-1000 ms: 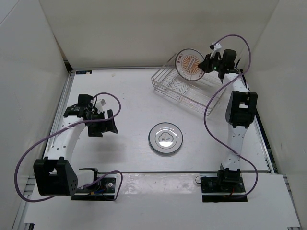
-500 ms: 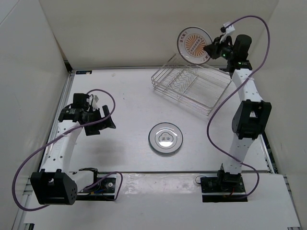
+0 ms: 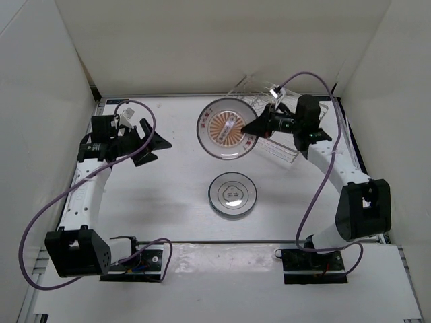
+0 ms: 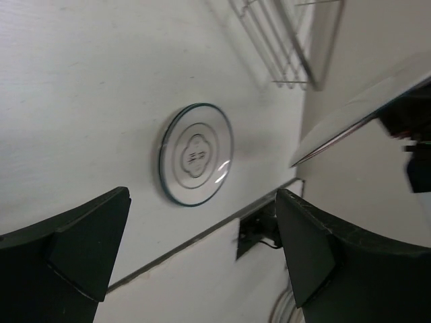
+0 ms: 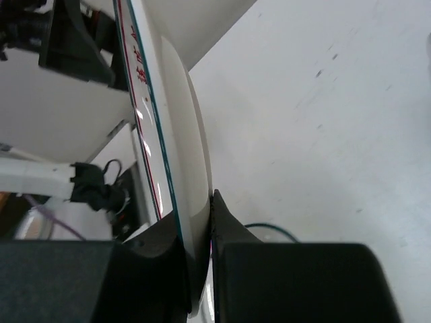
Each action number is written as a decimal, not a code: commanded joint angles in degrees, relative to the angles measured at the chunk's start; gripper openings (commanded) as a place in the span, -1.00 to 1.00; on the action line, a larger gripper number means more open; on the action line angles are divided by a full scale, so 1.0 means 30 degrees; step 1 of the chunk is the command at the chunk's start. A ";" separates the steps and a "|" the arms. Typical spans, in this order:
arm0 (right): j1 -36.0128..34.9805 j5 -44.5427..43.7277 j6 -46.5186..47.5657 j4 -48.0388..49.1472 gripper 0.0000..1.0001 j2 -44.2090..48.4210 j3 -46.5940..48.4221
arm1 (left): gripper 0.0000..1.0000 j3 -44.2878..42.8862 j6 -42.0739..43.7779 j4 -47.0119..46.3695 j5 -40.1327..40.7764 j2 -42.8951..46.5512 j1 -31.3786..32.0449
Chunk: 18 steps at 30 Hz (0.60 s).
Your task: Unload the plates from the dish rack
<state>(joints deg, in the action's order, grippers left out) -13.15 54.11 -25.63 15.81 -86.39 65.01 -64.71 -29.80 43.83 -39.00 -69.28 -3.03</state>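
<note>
Holding orange-centred plate [image 3: 222,129] aloft, my right gripper [image 3: 251,128] clenched on its rim; left gripper [image 3: 153,140] released. Next, I reckon: carry it tilted toward left gripper, to 11 o'clock of grey-ringed plate [image 3: 232,195].

You have bare table [image 3: 168,202] from 7 to 10 o'clock of the grey-ringed plate [image 3: 232,194]. At its 12 o'clock the raised orange plate [image 3: 225,128] blocks you; at 1 o'clock, the dish rack [image 3: 279,148] and right arm [image 3: 330,165].

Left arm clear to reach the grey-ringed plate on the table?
Likely yes: the left gripper is open and empty, with bare table between it and the grey-ringed plate; the right gripper holds the orange plate aloft.
</note>
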 commanded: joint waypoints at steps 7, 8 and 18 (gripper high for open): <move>-0.1943 0.1241 -0.3673 0.1407 -1.00 0.0527 -0.0930 | 0.98 0.1763 -0.3103 -0.6261 -0.4664 -0.0492 0.0920; -0.2120 0.1503 -0.4370 0.1699 -1.00 0.0090 -0.0784 | 0.98 0.1938 -0.3364 -0.6436 -0.4781 -0.0318 0.0921; -0.4376 0.2268 -0.9757 0.7234 -1.00 -0.3955 0.0477 | 0.73 0.1823 -0.2663 -0.6438 -0.4315 -0.0580 0.1975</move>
<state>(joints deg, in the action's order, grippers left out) -24.86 61.30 -46.50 27.73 -96.99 62.92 -58.11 -38.83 25.04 -49.56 -71.81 0.97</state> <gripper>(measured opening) 0.136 0.872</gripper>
